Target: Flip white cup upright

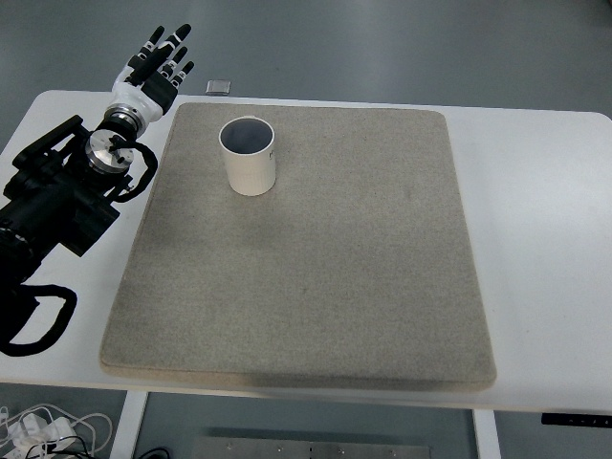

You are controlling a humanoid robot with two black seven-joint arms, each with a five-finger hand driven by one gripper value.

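Matt white cup (pixel 249 156), rough felt mat (pixel 316 268)

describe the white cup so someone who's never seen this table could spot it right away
Start at the white table and the big grey-beige mat covering most of it. Near the mat's far left corner stands the white cup, upright with its open mouth showing a dark inside. It is the only thing on the mat; the left robot hand hovers off the mat's corner, fingers spread, not touching it.

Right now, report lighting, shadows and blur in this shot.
Top view: even, soft light, no glare; the white cup throws only a faint shadow on the mat; the mat's near edge darkens slightly; the left hand and everything else look sharp, no motion blur.
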